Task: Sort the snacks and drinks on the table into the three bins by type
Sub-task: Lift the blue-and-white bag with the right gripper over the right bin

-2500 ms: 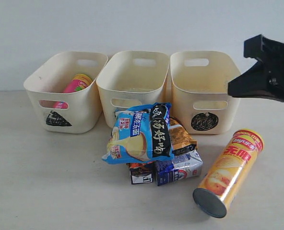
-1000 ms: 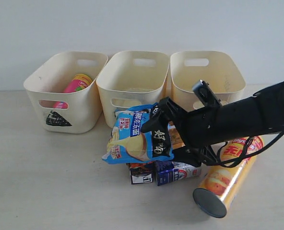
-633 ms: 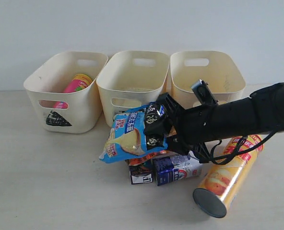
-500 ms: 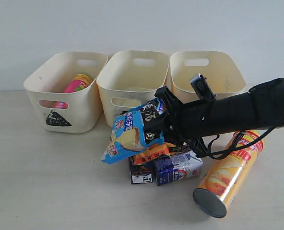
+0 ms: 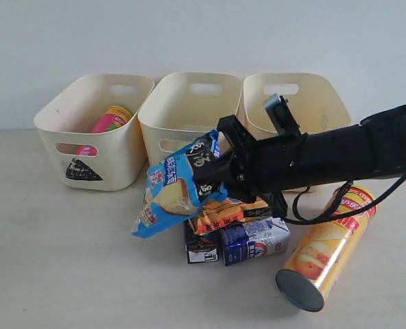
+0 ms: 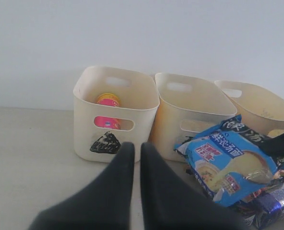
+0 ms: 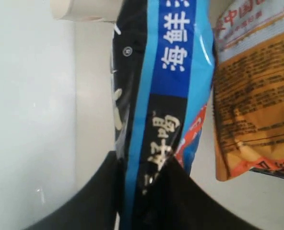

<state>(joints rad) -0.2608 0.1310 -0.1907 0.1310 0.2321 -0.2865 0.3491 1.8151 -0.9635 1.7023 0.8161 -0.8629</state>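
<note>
My right gripper [image 5: 220, 168] [image 7: 141, 165] is shut on the black edge of the blue-black bag [image 5: 172, 192] [image 7: 163, 81] [image 6: 228, 160], holding it tilted on the pile in front of the middle bin [image 5: 189, 110]. Under it lie the orange-brown bag [image 5: 227, 211] [image 7: 252, 110], the purple juice box [image 5: 201, 248] and the blue-and-white carton [image 5: 254, 240]. The yellow-orange tube [image 5: 326, 247] lies at the right. The pink tube [image 5: 107, 122] [image 6: 107, 112] lies slanted in the triangle bin [image 5: 93, 130]. My left gripper [image 6: 133, 149] hangs shut and empty, well above the table [image 5: 66, 260].
The circle bin [image 5: 295, 113] stands behind my right arm, which partly hides its front. A pale wall runs behind the bins. Bare table lies left of the pile and in front of the triangle bin.
My right arm reached in from the right, shut on the blue-black bag and tugged it a little leftward on the pile, uncovering the orange-brown bag.
</note>
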